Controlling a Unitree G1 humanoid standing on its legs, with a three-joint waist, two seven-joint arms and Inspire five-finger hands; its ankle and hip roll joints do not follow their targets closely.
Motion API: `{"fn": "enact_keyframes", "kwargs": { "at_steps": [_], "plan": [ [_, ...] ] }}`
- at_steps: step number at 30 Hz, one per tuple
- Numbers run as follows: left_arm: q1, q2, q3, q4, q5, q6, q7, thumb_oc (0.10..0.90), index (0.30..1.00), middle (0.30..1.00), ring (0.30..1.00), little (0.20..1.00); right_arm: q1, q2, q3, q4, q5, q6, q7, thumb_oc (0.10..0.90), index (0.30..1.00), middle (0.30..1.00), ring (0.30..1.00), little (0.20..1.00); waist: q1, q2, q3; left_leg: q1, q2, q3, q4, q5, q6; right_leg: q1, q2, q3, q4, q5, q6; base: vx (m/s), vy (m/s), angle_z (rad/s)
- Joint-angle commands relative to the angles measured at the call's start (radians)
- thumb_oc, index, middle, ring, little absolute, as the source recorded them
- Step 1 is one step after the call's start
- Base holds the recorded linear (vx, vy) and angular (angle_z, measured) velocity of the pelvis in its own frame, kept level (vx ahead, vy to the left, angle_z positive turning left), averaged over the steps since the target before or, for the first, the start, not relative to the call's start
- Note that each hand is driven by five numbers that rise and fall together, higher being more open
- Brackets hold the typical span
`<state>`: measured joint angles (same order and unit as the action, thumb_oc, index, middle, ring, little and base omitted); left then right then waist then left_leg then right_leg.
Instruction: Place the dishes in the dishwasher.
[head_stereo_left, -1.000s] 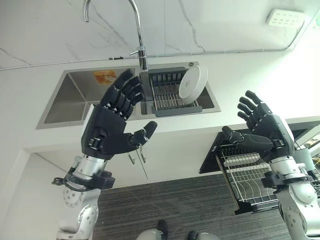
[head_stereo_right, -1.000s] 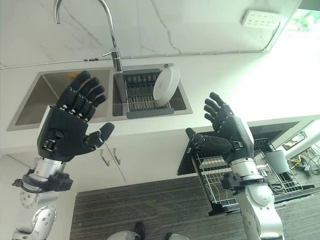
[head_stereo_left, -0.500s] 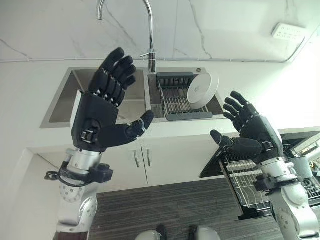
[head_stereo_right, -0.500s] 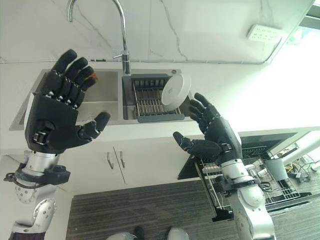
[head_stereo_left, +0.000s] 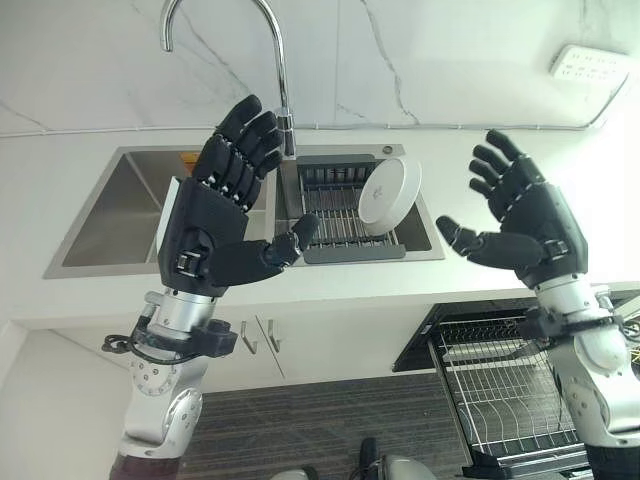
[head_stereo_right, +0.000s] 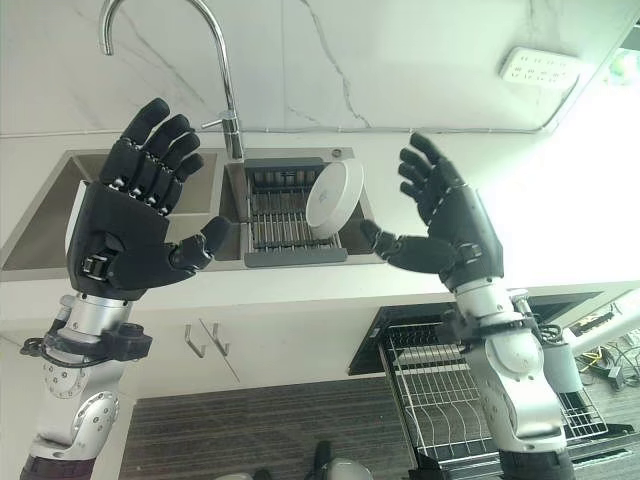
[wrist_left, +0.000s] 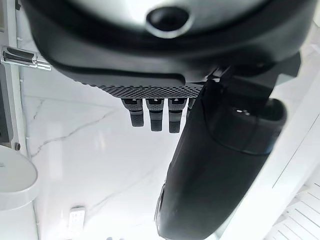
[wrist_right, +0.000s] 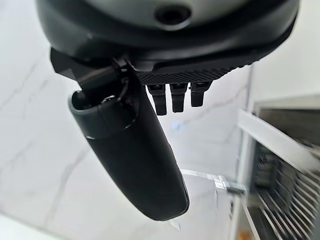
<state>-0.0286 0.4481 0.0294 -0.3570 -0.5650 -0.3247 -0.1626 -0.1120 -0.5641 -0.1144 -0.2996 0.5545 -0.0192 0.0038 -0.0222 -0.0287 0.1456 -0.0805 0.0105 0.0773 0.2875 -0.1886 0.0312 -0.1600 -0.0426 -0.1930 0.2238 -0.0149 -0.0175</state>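
Take the sink (head_stereo_left: 130, 215) as your landmark. Your left hand (head_stereo_left: 215, 225) is raised in front of its middle, fingers straight and spread wide, thumb out to the side, holding nothing. Your right hand (head_stereo_left: 520, 225) is raised off to the right of the sink, over the white counter (head_stereo_left: 500, 160), also spread wide and empty, palm turned toward the left hand.

The plate (head_stereo_left: 388, 196) is white and stands on edge, tilted, in the dark drying rack (head_stereo_left: 335, 210) that sits in the sink's right basin. It leans at the rack's right end, and neither hand touches it. It lies between your two hands, farther back. In the left wrist view it shows as a white curve past the fingers (wrist_left: 152, 115).

The tap (head_stereo_left: 270, 60) rises from behind the sink, between the two basins, and arches over to the left.

Below and to the right of the sink the dishwasher (head_stereo_left: 505, 390) is open, with its wire basket pulled out under your right arm. You can see a wall socket (head_stereo_left: 590, 62) up to the right of the sink.
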Motion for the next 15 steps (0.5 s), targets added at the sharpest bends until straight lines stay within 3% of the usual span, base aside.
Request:
{"fn": "enact_keyframes", "kwargs": {
  "at_steps": [1,12,15],
  "plan": [
    [-0.073,0.036,0.001,-0.062,0.003,-0.071,0.010,0.800,0.900,0.900,0.900,0.900,-0.105,-0.037,-0.053,-0.031,0.015,-0.113,-0.036,0.800,0.900,0.900,0.900,0.900,0.017,-0.003,-0.081,0.027,0.020,0.074,0.012,-0.083,-0.021,0.038,-0.036,0.003,0.076,-0.145,0.106,0.03,-0.042,0.07],
    [-0.105,0.071,-0.039,-0.017,-0.020,-0.065,0.009,0.800,0.900,0.900,0.900,0.900,-0.251,-0.058,0.023,0.166,0.107,-0.067,-0.088,0.800,0.900,0.900,0.900,0.900,0.057,-0.007,-0.095,0.029,0.017,0.053,0.012,-0.081,-0.026,0.062,-0.047,-0.028,0.076,-0.157,0.102,0.01,-0.007,0.05],
    [-0.132,0.087,-0.060,0.009,-0.023,-0.074,0.012,0.800,0.900,0.900,0.900,0.900,-0.332,-0.052,0.062,0.296,0.155,-0.032,-0.086,0.800,0.900,0.900,0.900,0.900,0.072,-0.010,-0.102,0.029,0.014,0.044,0.012,-0.081,-0.027,0.072,-0.051,-0.039,0.076,-0.162,0.098,0.00,0.013,0.14]
  ]
}}
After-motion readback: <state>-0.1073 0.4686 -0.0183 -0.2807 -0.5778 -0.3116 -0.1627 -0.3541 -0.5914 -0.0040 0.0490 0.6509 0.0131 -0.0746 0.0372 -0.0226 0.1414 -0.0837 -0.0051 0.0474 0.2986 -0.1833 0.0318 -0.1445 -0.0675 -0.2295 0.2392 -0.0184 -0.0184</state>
